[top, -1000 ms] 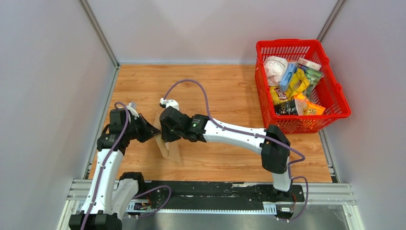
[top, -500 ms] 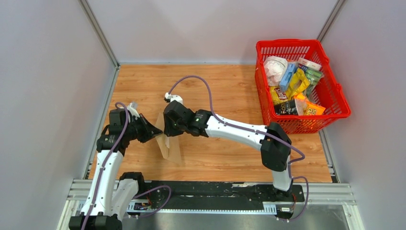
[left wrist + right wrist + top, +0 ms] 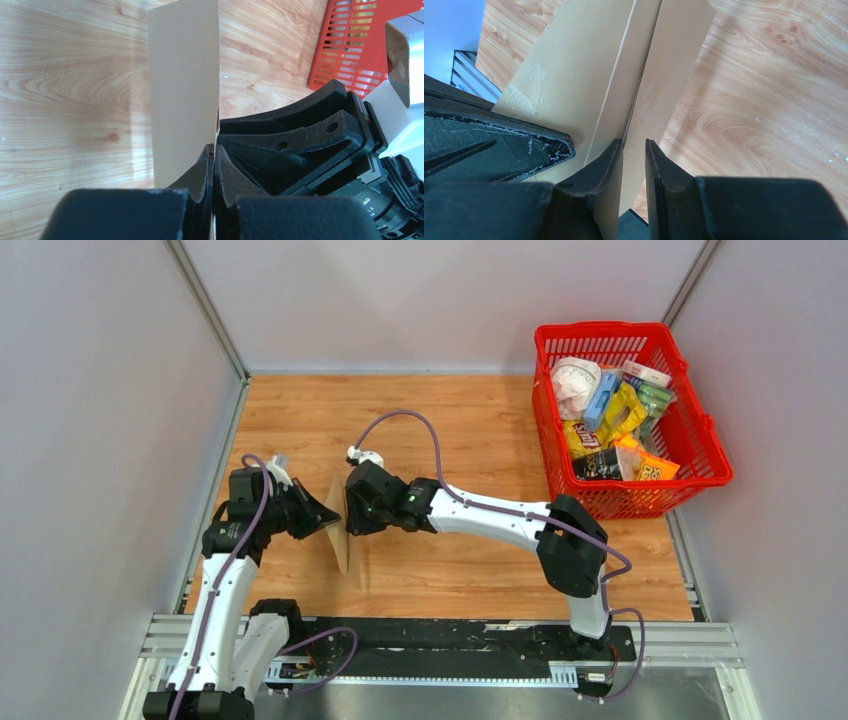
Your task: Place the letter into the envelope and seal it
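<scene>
**A:** Where is the envelope [image 3: 342,542]?

**B:** It stands on edge over the left part of the table [image 3: 480,440], between the two arms. The left gripper [image 3: 214,150] is pinched flat on one edge. The right gripper [image 3: 634,146] has its jaws a sliver apart, with a paper layer running into the gap. It does not look squeezed.

**A:** And the letter?

**B:** I can't make it out. It may be inside.

**A:** How will the envelope handle?

**B:** I'd say light, thin and floppy. It will bow, slip off smooth pads and crease under a hard pull. Hold the body near a folded edge, where it is stiffest, and take the flap by its tip.
</scene>
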`<move>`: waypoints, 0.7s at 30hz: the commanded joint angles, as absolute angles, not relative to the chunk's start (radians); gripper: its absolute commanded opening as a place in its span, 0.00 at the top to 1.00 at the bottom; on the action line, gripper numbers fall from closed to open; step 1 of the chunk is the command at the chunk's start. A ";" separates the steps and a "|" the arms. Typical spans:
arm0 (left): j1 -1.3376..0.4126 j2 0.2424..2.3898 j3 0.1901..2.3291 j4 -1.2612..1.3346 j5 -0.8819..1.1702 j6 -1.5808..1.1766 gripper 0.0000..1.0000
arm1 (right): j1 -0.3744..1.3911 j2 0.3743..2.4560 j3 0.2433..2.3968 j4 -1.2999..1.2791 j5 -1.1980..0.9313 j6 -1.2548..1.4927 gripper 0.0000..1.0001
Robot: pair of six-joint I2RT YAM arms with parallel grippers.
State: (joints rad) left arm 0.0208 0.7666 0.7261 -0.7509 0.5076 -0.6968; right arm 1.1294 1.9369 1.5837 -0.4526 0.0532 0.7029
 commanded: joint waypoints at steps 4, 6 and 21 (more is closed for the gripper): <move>0.020 0.761 0.739 -0.706 0.535 -0.698 1.00 | 1.131 1.893 1.618 -0.472 0.070 0.684 0.71; 0.020 0.768 0.738 -0.692 0.560 -0.699 1.00 | 1.127 1.867 1.640 -0.492 0.092 0.664 0.67; -0.342 0.890 0.700 -0.378 0.399 -0.909 1.00 | 0.878 1.464 1.352 -0.598 0.248 0.646 0.59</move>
State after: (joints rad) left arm -0.2352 0.8326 0.7235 -0.5583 0.4908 -0.8177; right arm 0.9127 1.5177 1.4307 -0.5648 0.1818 0.6575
